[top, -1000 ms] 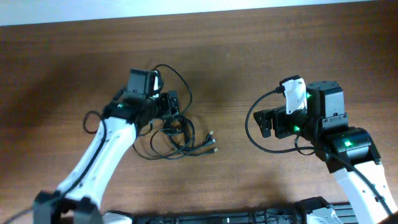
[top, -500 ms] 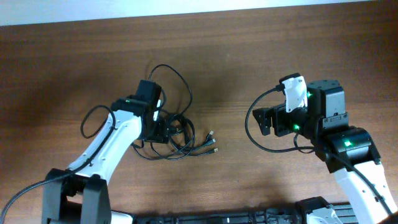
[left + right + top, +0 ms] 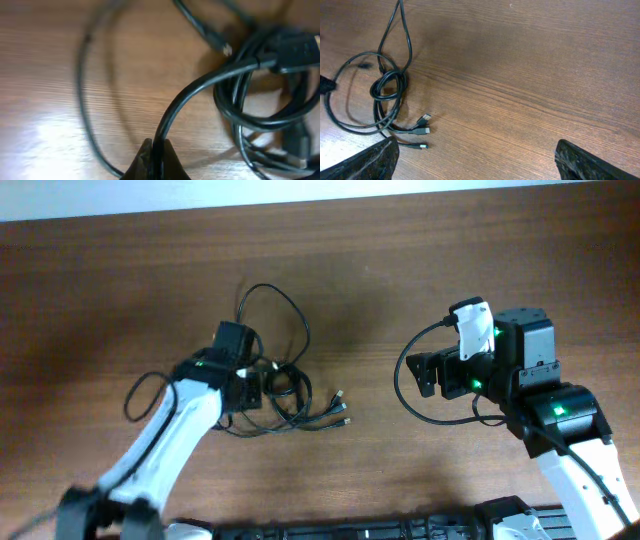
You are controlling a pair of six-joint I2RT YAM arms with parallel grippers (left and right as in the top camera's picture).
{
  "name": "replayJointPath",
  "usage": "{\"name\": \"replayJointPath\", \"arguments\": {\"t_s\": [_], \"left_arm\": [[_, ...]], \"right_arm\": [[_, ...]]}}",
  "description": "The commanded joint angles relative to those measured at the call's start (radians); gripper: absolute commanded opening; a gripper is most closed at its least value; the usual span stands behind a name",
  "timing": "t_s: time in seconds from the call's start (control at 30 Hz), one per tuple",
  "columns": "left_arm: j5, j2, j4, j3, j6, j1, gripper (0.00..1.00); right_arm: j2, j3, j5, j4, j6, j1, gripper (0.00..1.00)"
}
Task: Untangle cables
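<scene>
The cables (image 3: 285, 392) lie as a loose black tangle left of the table's centre, with one long loop (image 3: 280, 305) reaching toward the far side and small plugs (image 3: 342, 408) pointing right. My left gripper (image 3: 250, 387) sits at the left edge of the tangle. In the left wrist view the left gripper (image 3: 157, 152) is shut on one black cable strand (image 3: 200, 87) that runs up into the coils. My right gripper (image 3: 428, 375) hovers well to the right, open and empty. The right wrist view shows the right gripper (image 3: 480, 165) spread wide, the knot (image 3: 390, 87) and plugs (image 3: 422, 125) at far left.
Bare brown wood table (image 3: 380, 270) (image 3: 140, 395) surrounds the tangle. Thicker black arm wiring loops beside the left arm and the right arm (image 3: 410, 395). A white strip (image 3: 320, 190) borders the far edge.
My left gripper has moved toward the near-left, come down on the tangle's left edge and shut on a strand. The right arm has not moved.
</scene>
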Motion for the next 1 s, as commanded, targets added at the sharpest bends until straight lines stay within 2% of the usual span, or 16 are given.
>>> {"name": "replayJointPath", "arguments": {"t_s": [0.0, 0.13, 0.17, 0.23, 0.27, 0.33, 0.4, 0.53, 0.6, 0.63, 0.7, 0.8, 0.87, 0.97], "left_arm": [[-0.162, -0.153, -0.035, 0.000, -0.244, 0.000, 0.00], [-0.159, -0.170, -0.156, -0.013, -0.259, 0.000, 0.01], [-0.148, -0.169, -0.176, -0.021, -0.259, 0.000, 0.13], [-0.065, -0.169, -0.203, -0.029, -0.259, 0.000, 0.66], [-0.030, -0.169, -0.200, -0.029, -0.259, 0.000, 0.79], [0.017, -0.169, -0.183, -0.029, -0.260, 0.000, 0.82], [0.068, -0.169, -0.144, -0.029, -0.299, 0.000, 0.91], [0.172, -0.169, 0.007, -0.029, -0.312, 0.000, 0.88], [0.240, -0.163, 0.067, -0.029, -0.493, -0.001, 0.74], [0.249, -0.143, 0.085, -0.029, -0.652, -0.015, 0.69], [0.249, -0.098, 0.108, -0.029, -0.792, -0.056, 0.67], [0.249, 0.032, 0.253, -0.029, -0.823, -0.152, 0.58], [0.249, 0.101, 0.332, -0.029, -0.834, -0.191, 0.45], [0.271, 0.130, 0.333, -0.029, -0.902, -0.195, 0.45]], "right_arm": [[0.001, 0.001, -0.006, -0.001, -0.006, -0.003, 0.99], [0.001, 0.001, -0.006, 0.000, -0.006, -0.003, 0.99], [0.001, 0.001, -0.006, 0.000, -0.006, -0.003, 0.99], [0.001, 0.001, -0.006, 0.000, -0.006, -0.003, 0.99], [0.001, 0.001, -0.005, 0.000, -0.006, -0.003, 0.99], [0.001, 0.001, -0.005, 0.000, -0.007, -0.003, 0.99], [0.001, 0.001, -0.005, 0.000, -0.007, -0.003, 0.99], [0.001, 0.001, -0.005, 0.000, -0.007, -0.003, 0.99], [0.001, 0.001, -0.005, 0.001, -0.007, -0.003, 0.99], [0.001, 0.001, -0.006, 0.000, -0.006, -0.003, 0.99], [0.001, 0.001, -0.005, 0.000, -0.006, -0.003, 0.99], [0.001, 0.001, -0.005, 0.000, -0.007, -0.003, 0.99], [0.001, 0.001, -0.005, -0.001, -0.007, -0.003, 0.99], [0.001, 0.001, -0.005, -0.001, -0.007, -0.003, 0.99]]}}
